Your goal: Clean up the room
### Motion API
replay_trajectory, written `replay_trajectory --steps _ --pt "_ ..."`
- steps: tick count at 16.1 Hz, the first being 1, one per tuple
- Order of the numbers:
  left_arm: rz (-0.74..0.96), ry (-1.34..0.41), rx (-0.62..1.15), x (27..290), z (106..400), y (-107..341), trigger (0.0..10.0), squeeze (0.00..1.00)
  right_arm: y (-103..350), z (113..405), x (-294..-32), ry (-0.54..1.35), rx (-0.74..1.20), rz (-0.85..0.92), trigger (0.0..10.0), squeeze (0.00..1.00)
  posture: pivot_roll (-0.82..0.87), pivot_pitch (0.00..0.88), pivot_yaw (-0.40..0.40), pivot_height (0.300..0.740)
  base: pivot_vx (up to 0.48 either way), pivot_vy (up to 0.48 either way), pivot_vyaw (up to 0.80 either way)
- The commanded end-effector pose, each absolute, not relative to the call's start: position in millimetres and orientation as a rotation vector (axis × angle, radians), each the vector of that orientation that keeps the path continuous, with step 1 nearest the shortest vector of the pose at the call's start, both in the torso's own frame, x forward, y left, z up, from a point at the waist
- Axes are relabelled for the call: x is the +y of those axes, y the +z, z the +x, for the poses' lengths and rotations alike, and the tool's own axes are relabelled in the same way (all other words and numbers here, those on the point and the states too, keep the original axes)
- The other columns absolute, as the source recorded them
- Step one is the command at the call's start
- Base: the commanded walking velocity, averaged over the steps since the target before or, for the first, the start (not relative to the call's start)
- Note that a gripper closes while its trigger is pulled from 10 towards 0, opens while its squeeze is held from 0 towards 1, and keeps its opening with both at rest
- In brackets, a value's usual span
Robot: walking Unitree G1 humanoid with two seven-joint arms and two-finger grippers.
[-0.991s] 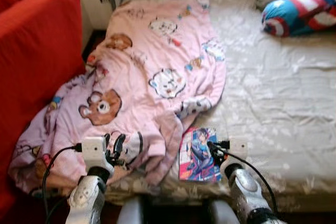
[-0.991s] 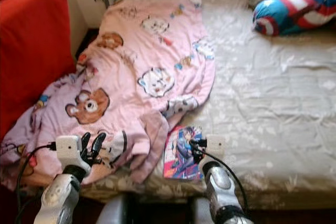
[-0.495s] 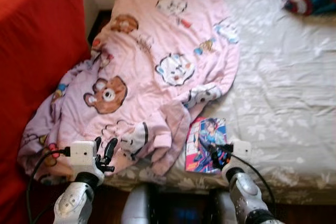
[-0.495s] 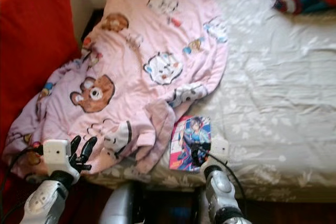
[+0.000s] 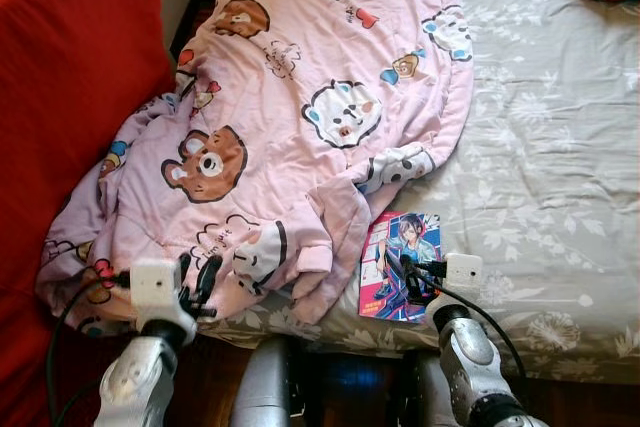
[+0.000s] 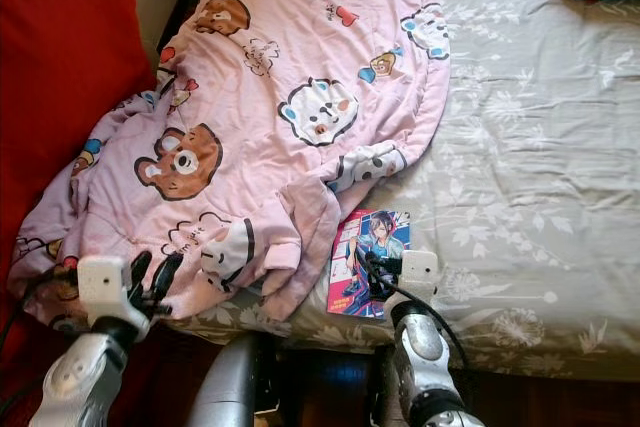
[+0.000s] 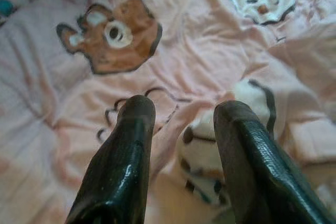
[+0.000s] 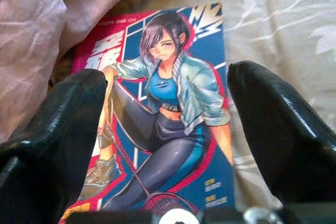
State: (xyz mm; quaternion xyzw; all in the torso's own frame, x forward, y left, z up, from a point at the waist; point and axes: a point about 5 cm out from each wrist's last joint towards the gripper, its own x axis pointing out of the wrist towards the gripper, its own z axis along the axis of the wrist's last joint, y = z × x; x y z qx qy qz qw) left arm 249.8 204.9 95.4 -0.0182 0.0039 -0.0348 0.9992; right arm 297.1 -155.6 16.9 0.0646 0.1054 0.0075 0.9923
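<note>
Risk: your right hand (image 5: 408,275), fingers spread over the comic (image 5: 400,265), may snag the blanket (image 5: 300,137) edge.

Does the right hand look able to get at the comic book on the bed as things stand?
Probably yes. The right hand hangs open right over the comic book, fingers astride it. The book lies flat on the sheet, its cover bare; the pink blanket only borders one edge.

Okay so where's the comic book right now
The comic book lies flat on the bed sheet near the bed's front edge, just right of the pink blanket, with the open right gripper over it.
</note>
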Motion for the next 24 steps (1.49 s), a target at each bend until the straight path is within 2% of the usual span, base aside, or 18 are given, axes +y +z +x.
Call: replay_trajectory --steps 1,4,8,13,24 --pt "-0.042 -0.052 0.069 207 245 82 10.0 0.00 9 288 -155 0.019 0.227 0.117 10.0 0.00 0.13 0.301 0.083 0.644 0.000 0.000 0.00" --pt "-0.060 -0.042 0.059 204 251 80 10.0 0.00 19 287 -152 0.035 0.130 -0.009 10.0 0.00 0.11 0.277 0.055 0.644 0.000 0.000 0.00" --pt "-0.080 -0.035 0.047 198 261 76 10.0 0.00 36 291 -152 0.053 0.026 -0.026 10.0 0.00 0.06 0.236 0.018 0.644 0.000 0.000 0.00" --pt "-0.105 -0.026 0.005 190 275 78 10.0 0.00 39 294 -153 0.044 0.045 -0.042 10.0 0.00 0.05 0.195 -0.008 0.644 0.000 0.000 0.00" --pt "-0.090 -0.033 -0.002 193 273 76 10.0 0.00 34 289 -150 0.053 0.058 -0.016 10.0 0.00 0.06 0.207 0.005 0.634 0.000 0.000 0.00"
